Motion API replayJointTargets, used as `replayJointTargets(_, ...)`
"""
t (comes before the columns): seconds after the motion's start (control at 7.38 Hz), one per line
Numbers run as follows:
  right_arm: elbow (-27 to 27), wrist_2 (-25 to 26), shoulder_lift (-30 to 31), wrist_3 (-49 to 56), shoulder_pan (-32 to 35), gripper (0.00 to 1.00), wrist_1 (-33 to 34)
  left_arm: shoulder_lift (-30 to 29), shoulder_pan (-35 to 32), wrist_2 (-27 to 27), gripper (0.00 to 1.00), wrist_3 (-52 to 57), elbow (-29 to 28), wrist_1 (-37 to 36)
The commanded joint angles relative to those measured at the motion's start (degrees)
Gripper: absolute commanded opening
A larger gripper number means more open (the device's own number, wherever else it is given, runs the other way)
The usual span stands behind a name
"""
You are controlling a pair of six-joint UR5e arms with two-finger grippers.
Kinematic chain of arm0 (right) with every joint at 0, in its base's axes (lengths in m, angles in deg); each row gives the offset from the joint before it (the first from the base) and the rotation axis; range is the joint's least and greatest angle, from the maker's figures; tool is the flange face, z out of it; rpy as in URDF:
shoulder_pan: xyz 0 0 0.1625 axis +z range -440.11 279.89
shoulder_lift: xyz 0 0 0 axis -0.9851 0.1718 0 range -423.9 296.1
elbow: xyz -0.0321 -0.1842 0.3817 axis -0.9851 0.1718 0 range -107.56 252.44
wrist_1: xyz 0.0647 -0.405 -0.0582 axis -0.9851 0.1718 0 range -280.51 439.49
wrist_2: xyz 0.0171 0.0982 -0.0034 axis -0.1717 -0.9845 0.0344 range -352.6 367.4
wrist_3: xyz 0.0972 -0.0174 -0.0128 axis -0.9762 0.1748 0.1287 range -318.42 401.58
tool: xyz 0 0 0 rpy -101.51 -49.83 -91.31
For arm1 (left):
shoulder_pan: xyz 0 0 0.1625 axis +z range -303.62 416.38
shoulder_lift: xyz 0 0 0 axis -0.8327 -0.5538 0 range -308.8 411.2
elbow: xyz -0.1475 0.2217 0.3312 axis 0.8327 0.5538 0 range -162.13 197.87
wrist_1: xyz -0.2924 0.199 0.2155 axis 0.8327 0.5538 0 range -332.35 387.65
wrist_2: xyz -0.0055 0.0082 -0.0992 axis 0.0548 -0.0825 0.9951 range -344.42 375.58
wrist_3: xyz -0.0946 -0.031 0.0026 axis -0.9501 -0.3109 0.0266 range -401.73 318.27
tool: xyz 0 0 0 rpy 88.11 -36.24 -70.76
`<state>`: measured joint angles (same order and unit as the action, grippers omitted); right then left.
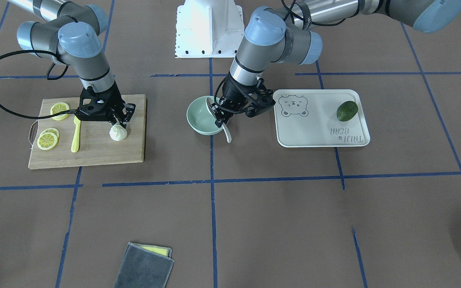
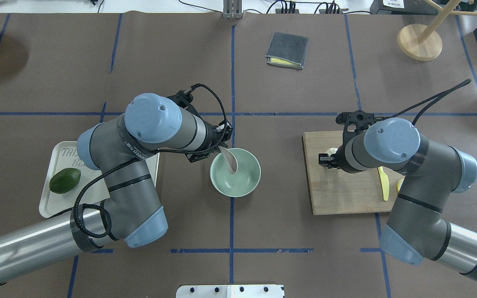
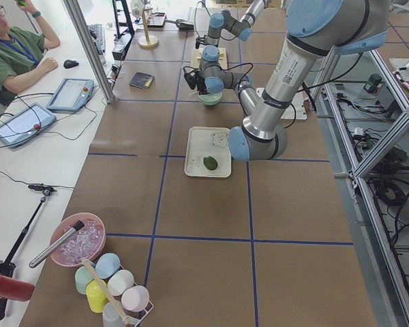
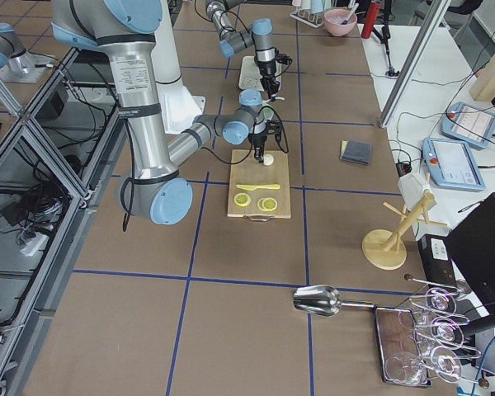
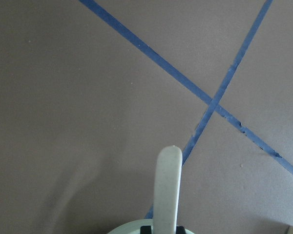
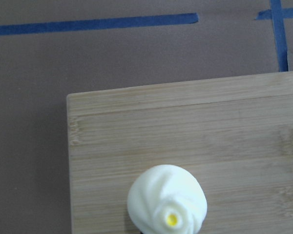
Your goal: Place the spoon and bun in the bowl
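- Clamped tight between the fingers of the left gripper (image 1: 219, 119): the small white, slightly translucent soup spoon (image 2: 230, 162), tilted, one end down over the hollow of the round pale mint-green glossy bowl (image 2: 244, 186), the other end poking out past the rim toward the operators' edge of the bench
- Cannot tell whether the spoon touches the inside of the bowl or hangs clear of it
- Midway between the two ends of the bench, somewhat nearer the robot's edge than the operators' edge: the bowl
- Closed and most likely gripping: the right gripper (image 1: 119, 121), on the small white dome-shaped steamed bun (image 1: 117, 133), around its twisted top
- Upright on the pale rectangular wooden cutting board (image 1: 94, 154), near the board's edge that faces the bowl: the bun, toward the right end of the bench and well apart from the bowl
- Also on the board, on the side toward the bench's right end: a yellow plastic knife (image 1: 76, 138) and round yellow lemon slices (image 1: 47, 140)
- Toward the left end, just beside the bowl: a white rectangular tray (image 1: 318, 128) with a bear drawing, carrying a dark green oval fruit (image 1: 347, 111)
- Close to the operators' edge: a folded grey cloth (image 1: 144, 266)
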<state>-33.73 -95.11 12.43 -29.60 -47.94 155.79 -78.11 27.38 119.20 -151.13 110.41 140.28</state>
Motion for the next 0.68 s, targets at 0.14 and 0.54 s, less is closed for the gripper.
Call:
replayJointTargets(0.14,-0.1,-0.5,-1.7,0.2,1.9,0.29,0.2,-0.7,1.3,0.1,0.04,0.2,-0.1,0.2)
replayJointTargets(0.54,-0.2,-1.9,-2.8,0.1,3.0,0.29,0.3,-0.5,1.2,-0.1,1.0,0.8,0.9,0.1)
